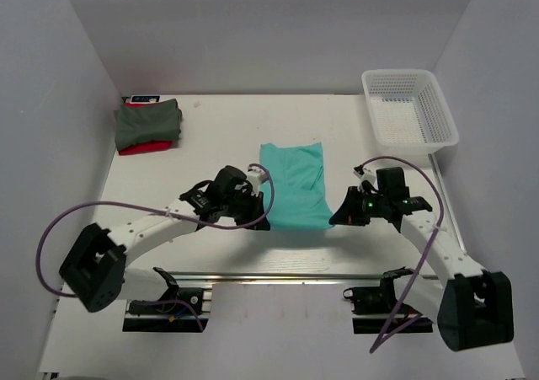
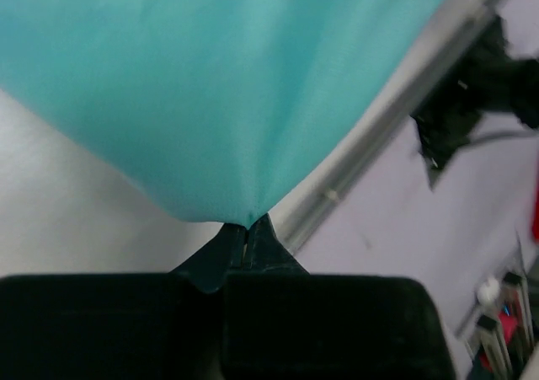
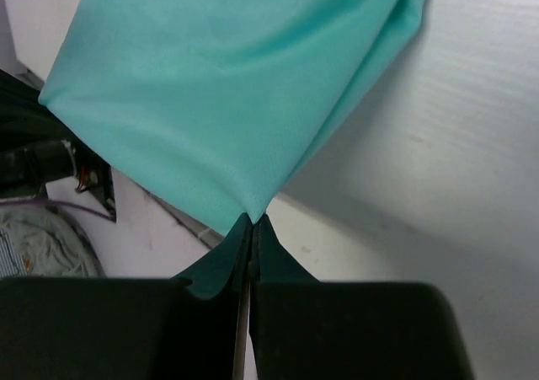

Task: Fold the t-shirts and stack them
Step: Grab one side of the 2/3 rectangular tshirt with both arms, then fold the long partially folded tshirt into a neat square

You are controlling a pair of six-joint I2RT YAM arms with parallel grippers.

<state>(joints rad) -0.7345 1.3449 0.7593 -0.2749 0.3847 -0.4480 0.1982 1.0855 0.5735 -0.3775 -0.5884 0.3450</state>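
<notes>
The teal t-shirt (image 1: 292, 186) lay mid-table (image 1: 210, 127), folded narrow. The left gripper (image 2: 247, 228) and right gripper (image 3: 253, 222) were clamped on its seven and five o'clock hem corners. Best lift both evenly, carrying the hem taut toward twelve o'clock.

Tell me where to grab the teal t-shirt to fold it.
By its two near corners, from the arms' side: the teal t-shirt lies as a long strip, its free corners facing the arms, and the left gripper and right gripper pinch them shut.
</notes>
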